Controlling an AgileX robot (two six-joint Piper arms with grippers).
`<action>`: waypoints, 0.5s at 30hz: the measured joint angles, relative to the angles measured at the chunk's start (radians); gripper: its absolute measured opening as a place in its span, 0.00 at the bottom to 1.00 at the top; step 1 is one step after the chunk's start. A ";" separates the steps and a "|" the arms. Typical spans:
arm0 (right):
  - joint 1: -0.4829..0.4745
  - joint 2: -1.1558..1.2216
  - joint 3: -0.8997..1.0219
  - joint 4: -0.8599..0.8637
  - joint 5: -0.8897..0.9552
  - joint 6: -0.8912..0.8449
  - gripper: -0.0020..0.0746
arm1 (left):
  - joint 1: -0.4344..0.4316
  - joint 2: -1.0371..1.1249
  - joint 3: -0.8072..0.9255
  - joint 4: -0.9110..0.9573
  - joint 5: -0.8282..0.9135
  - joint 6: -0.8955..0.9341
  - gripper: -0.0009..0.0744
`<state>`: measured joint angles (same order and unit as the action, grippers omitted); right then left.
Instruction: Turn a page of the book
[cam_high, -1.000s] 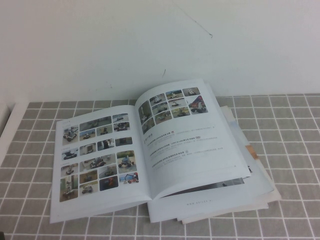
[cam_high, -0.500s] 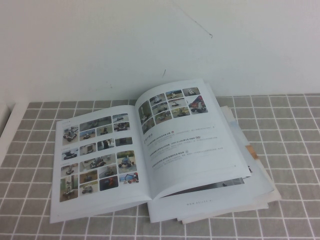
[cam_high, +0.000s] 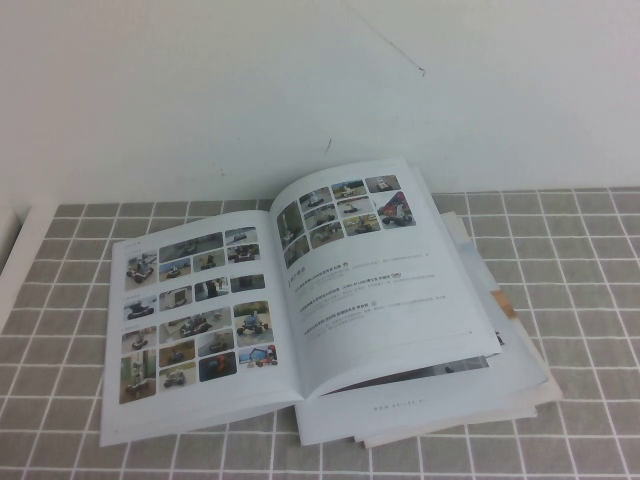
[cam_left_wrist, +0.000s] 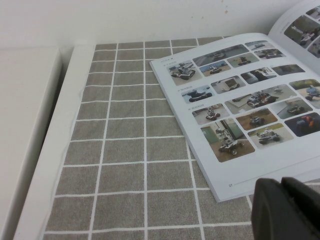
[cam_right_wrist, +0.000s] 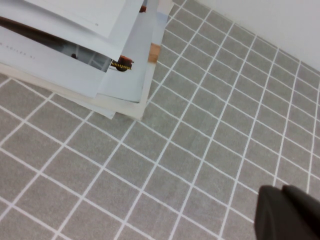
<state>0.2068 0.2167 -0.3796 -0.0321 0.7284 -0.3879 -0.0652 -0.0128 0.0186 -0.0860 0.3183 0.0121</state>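
Note:
The book (cam_high: 300, 290) lies open on the grey checked cloth in the high view. Its left-hand leaf, the page (cam_high: 190, 310), lies flat and shows a grid of small colour photos; it also shows in the left wrist view (cam_left_wrist: 250, 110). The right-hand leaf (cam_high: 380, 270) shows photos above lines of text. Neither gripper is in the high view. My left gripper (cam_left_wrist: 282, 186) is shut and empty, just off the book's near left corner. My right gripper (cam_right_wrist: 283, 190) is shut and empty over bare cloth, well clear of the book's right corner (cam_right_wrist: 75, 15).
A small stack of other booklets lies under the book's right half, also seen in the right wrist view (cam_right_wrist: 125, 85). A white raised border (cam_left_wrist: 50, 150) runs along the cloth's left edge. A white wall (cam_high: 300, 80) stands behind.

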 joint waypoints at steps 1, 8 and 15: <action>0.000 0.000 0.000 0.000 0.000 0.000 0.02 | 0.000 0.000 0.000 0.000 0.000 0.000 0.01; 0.000 0.000 0.000 0.000 0.000 0.000 0.02 | 0.000 0.000 0.000 0.000 0.000 0.000 0.01; -0.028 -0.046 0.021 0.017 -0.097 0.026 0.02 | 0.000 0.000 0.000 0.000 0.000 0.000 0.01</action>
<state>0.1789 0.1703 -0.3586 -0.0149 0.6311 -0.3621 -0.0652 -0.0128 0.0186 -0.0860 0.3183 0.0121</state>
